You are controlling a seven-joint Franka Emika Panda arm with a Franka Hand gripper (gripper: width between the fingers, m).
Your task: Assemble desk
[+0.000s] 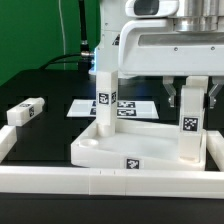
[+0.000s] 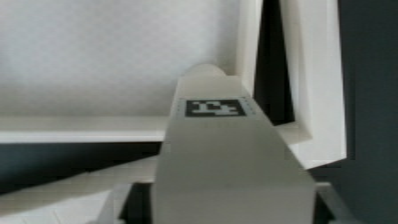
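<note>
A Panda arm's gripper [image 1: 190,104] straddles a leg [image 1: 190,138] standing upright in the tabletop [image 1: 95,155]. This is the corner toward the exterior view's right, close to the worktop's edge nearest that camera. The jaws stand 1 on each side of the leg's upper half. The pads press on it, though thin gaps seem to show either side.

The relation that matters is simple. The leg's long axis is vertical and runs straight down from the wrist, so the leg sits directly under the tool rather than off to a side. In the wrist view the leg [image 2: 222,165] fills the centre, tag upward, with the tabletop [image 2: 107,70] and its raised rim behind it.

A 2nd leg [image 1: 103,95] already stands at the tray's far corner on the exterior view's left. A 3rd leg [image 1: 25,112] lies loose near the worktop's edge on that side, well apart from the tray. The next move likely works about that vertical axis — seating or twisting the leg home — and any tilt could jam it.
</note>
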